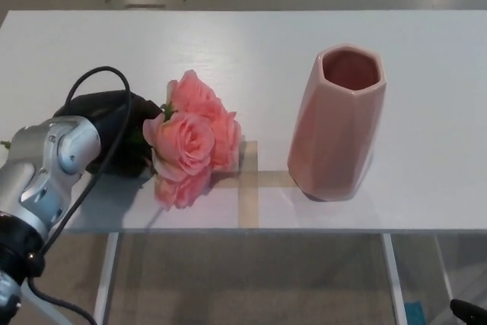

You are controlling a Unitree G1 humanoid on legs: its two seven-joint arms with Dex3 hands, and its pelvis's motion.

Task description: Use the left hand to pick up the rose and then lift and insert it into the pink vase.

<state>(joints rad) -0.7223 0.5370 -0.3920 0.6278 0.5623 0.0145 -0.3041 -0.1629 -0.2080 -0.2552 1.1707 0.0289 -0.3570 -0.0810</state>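
Pink rose (190, 142) blooms lie on the table (251, 43), well left of the vase (337, 123). Left hand (122, 138) sits directly left of the blooms, wrapped over the stem end, apparently holding it; the grip itself is hidden. Grasping the stem keeps the petals uncrushed and the stem free for insertion. The vase stands upright with its mouth open. Lifting is not yet done.

In view are one white table (426, 112), one pink vase (337, 123), one bunch of pink roses (192, 141) showing about four blooms, one cross of tan tape (249, 180) on the tabletop, one black robot hand (122, 133) and one black cable (95, 97).
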